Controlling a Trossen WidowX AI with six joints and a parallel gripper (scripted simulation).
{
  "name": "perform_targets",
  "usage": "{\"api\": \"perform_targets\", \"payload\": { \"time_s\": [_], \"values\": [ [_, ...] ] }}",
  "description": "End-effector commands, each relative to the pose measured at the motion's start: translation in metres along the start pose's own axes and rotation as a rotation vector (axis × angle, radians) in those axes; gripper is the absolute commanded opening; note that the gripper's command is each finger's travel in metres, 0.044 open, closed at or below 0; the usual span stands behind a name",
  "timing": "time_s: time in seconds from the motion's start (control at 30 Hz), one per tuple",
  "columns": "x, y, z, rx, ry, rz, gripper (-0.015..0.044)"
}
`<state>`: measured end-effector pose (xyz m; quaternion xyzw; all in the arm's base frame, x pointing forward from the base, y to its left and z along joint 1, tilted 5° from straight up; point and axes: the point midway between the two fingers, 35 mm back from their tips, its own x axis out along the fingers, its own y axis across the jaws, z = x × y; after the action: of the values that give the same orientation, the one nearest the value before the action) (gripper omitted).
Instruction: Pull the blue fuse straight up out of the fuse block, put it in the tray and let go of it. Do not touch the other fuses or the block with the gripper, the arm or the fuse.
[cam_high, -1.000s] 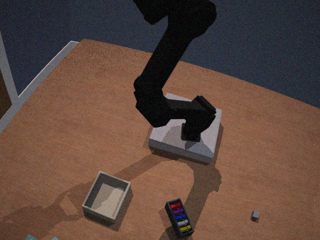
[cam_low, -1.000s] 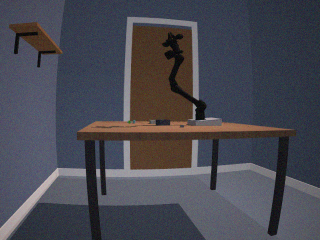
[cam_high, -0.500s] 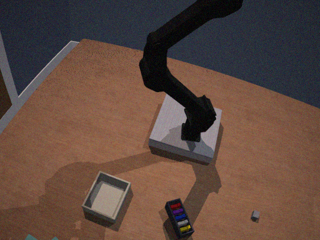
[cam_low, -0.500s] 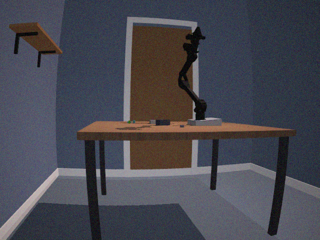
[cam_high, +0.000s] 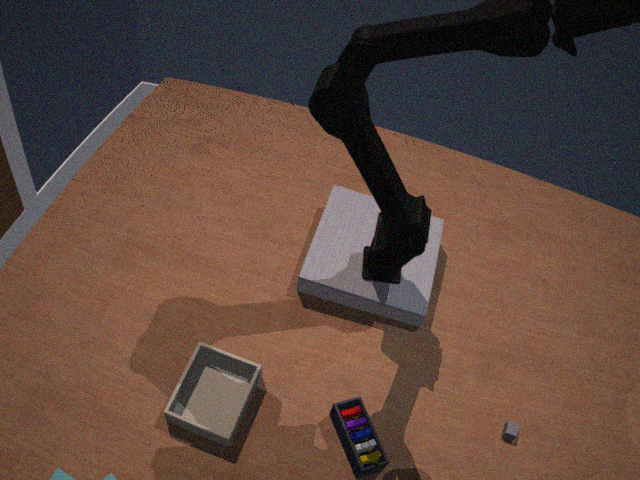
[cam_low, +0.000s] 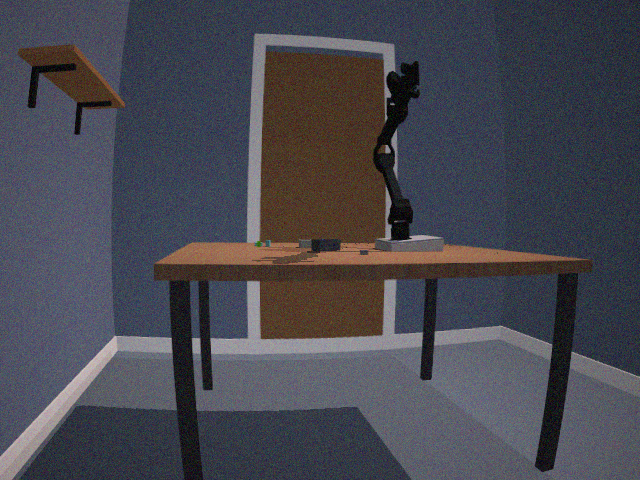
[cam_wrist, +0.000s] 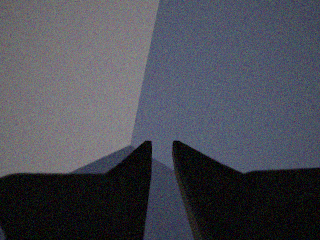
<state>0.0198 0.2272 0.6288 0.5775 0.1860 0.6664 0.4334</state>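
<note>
The blue fuse (cam_high: 360, 433) sits in the middle slot of the dark fuse block (cam_high: 348, 445) (cam_low: 326, 244), between the purple fuse (cam_high: 355, 423) and the white fuse (cam_high: 366, 444). The red fuse (cam_high: 351, 411) and the yellow fuse (cam_high: 370, 457) are at the block's two ends. The open grey tray (cam_high: 199, 438) (cam_low: 305, 243) stands left of the block in the top view and looks empty. My gripper (cam_wrist: 161, 147) is shut to a narrow gap with nothing in it. It is high above the table, far from the block, and the wrist view shows only plain wall surfaces beyond the fingertips.
The arm rises from a pale base plate (cam_high: 336, 232) (cam_low: 421, 244) behind the block. A small grey cube (cam_high: 511, 431) (cam_low: 363, 252) lies right of the block. Teal pieces (cam_high: 62, 475) show at the lower left edge of the top view. A small green thing (cam_low: 258, 243) lies on the table.
</note>
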Motion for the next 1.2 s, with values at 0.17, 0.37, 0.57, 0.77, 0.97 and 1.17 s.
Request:
{"api": "perform_targets", "payload": {
  "time_s": [0.17,0.37,0.57,0.77,0.97,1.17],
  "values": [
    [0.001,-0.127,0.050,-0.115,-0.151,-0.393,0.0069],
    [-0.029,-0.214,0.097,-0.171,-0.249,-0.695,0.0069],
    [-0.086,-0.284,0.147,-0.203,-0.348,-0.996,0.0069],
    [-0.164,-0.336,0.191,-0.185,-0.442,-1.291,0.0069],
    [-0.259,-0.367,0.220,-0.056,-0.566,-1.570,0.0069],
    [-0.359,-0.377,0.228,0.140,-0.691,-1.817,0.0069]
  ]
}}
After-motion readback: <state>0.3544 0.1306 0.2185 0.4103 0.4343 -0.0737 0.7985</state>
